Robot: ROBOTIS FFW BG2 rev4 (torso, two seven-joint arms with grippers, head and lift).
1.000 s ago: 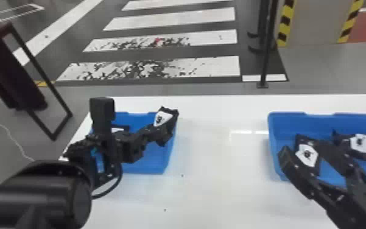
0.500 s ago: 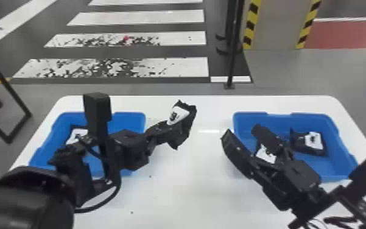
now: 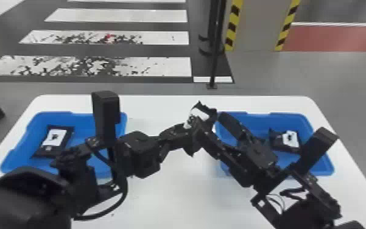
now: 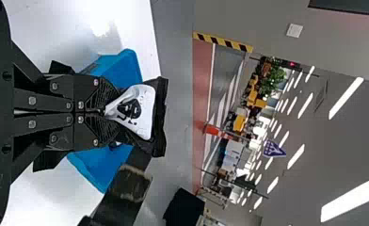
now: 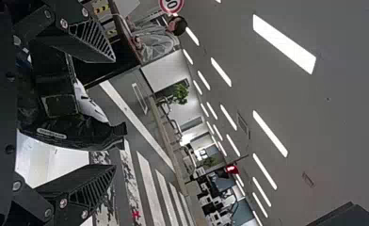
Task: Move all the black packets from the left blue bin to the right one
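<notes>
Between the two bins, my left gripper [image 3: 181, 131] holds a black packet with a white label [image 3: 199, 113] above the table. The left wrist view shows my left gripper [image 4: 102, 111] shut on this packet [image 4: 159, 117]. My right gripper [image 3: 214, 129] is open around the same packet; in the right wrist view, the packet [image 5: 74, 132] lies between the spread fingers of my right gripper [image 5: 114, 113]. Another packet [image 3: 54, 138] lies in the left blue bin [image 3: 81, 120]. In the right blue bin [image 3: 305, 121] a packet [image 3: 285, 140] is partly behind the right arm.
The white table [image 3: 167, 195] carries both bins, with the two arms crossing over its middle from the front. A thin black post [image 3: 215, 54] stands on the floor beyond the table's far edge.
My left gripper has carried its packet out from over the left bin towards the right. My right gripper has come left from over the right bin to meet it. The head view has shifted.
</notes>
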